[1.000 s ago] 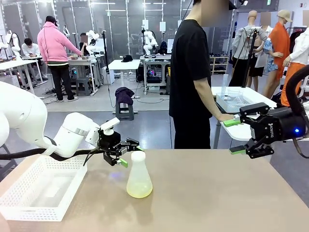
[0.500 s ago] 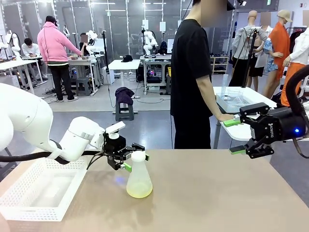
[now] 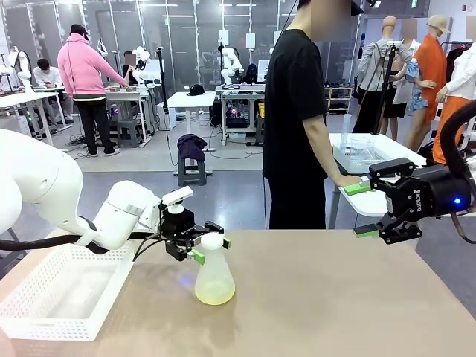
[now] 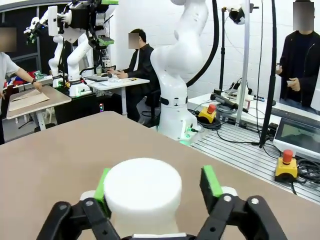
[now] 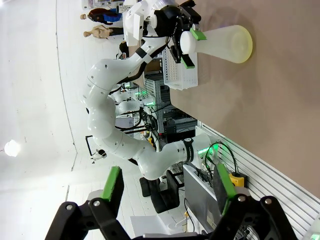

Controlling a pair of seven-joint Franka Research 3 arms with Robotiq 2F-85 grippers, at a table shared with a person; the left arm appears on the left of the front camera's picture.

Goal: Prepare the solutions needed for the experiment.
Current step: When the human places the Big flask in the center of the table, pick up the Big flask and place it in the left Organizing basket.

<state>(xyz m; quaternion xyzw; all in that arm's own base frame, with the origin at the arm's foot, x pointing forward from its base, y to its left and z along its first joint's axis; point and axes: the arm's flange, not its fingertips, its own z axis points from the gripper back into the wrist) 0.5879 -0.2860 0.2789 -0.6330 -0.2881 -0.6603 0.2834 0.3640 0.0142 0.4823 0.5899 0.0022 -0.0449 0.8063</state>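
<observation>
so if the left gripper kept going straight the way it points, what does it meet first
The flask's white neck: it already sits between the left gripper's jaws, one green pad on each side. Whether the pads touch it yet is unclear.

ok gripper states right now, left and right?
Left gripper: jaws around the flask neck, one pad touching, a gap at the other; grip cannot be told.
Right gripper: open, holding nothing.

Left wrist view: the flask (image 4: 142, 192) neck hides its own body and the solutions; bottom edge cuts it off. One green pad (image 4: 102, 181) sits mostly behind the neck; contact cannot be confirmed.
</observation>
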